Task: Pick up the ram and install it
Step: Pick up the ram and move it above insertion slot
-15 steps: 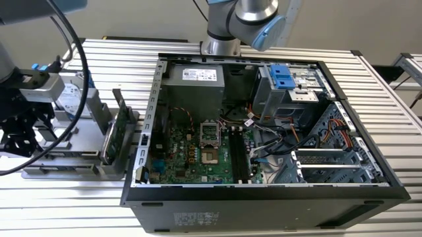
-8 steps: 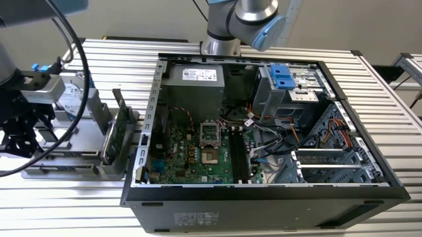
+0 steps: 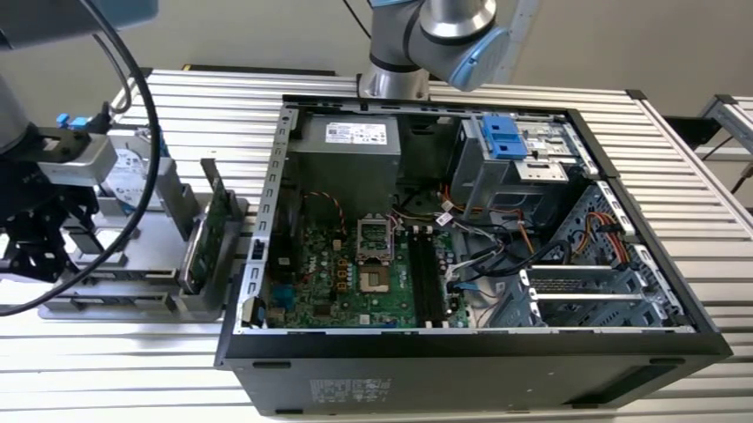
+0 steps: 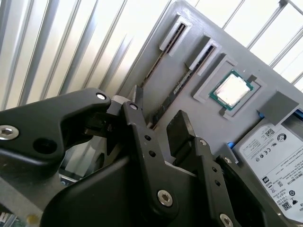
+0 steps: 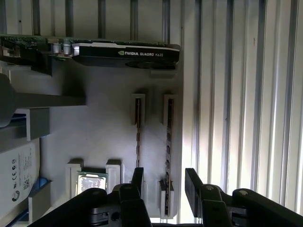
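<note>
Claw (image 5: 164, 182) nearest the lens in both wrist views: black linkages, two dark fingers (image 5: 191, 182) spread wide, nothing clamped between them.

The ram (image 5: 169, 137) stands on edge in a narrow slot of a grey parts holder (image 5: 104, 123), a thin dark strip with small chips along it. In the first wrist view its near end lies between the two fingers; whether either finger touches it cannot be told. The second wrist view shows the same slot running up and away from the gap between the fingers.

A second thin stick (image 5: 138, 127) stands in the parallel slot just beside the ram, on the side nearer the processor chip (image 5: 92, 183). The chip sits flat in its own square recess in the holder. The hard drive (image 5: 16, 172), silver with a white label, lies further along that side. The expansion card (image 5: 118, 51) stands on edge across the holder's far end.

The holder rests on a slatted metal surface (image 5: 246, 94).

In the exterior view the holder sits at the exterior view's left, beside an open computer case (image 3: 471, 352). The case's green motherboard (image 3: 341, 282) is exposed, with long dark memory slots (image 3: 426, 278) near its middle. The arm (image 3: 436, 35) rises behind the case. The ram is well apart from the memory slots, not yet installed.
</note>
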